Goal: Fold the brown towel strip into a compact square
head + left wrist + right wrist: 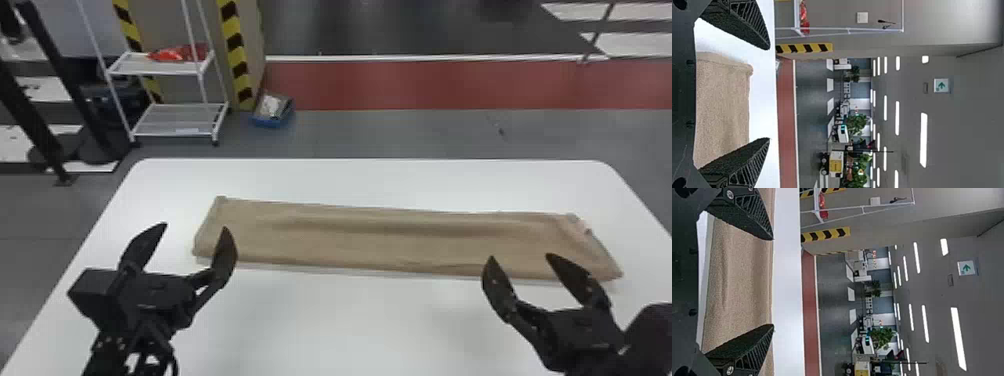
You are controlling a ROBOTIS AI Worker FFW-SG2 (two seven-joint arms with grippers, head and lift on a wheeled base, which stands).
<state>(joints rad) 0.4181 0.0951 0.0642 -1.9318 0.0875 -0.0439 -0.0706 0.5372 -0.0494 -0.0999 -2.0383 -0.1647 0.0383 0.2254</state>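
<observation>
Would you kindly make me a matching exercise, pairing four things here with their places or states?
1. brown cloth towel strip
2. black left gripper
3. crumpled red item
4. open blue box

A. on the grey floor
B. laid out lengthwise on the white table
C. on a white metal rack's shelf
D. fingers apart

Pairs: 1-B, 2-D, 3-C, 4-A

"Towel strip?"
"Lying lengthwise across the table, left to right."
"Behind?"
"Rack beyond the table, left; bin just right of it."
"On the rack?"
"Upper shelf: a bag, apparently; poorly seen."
</observation>
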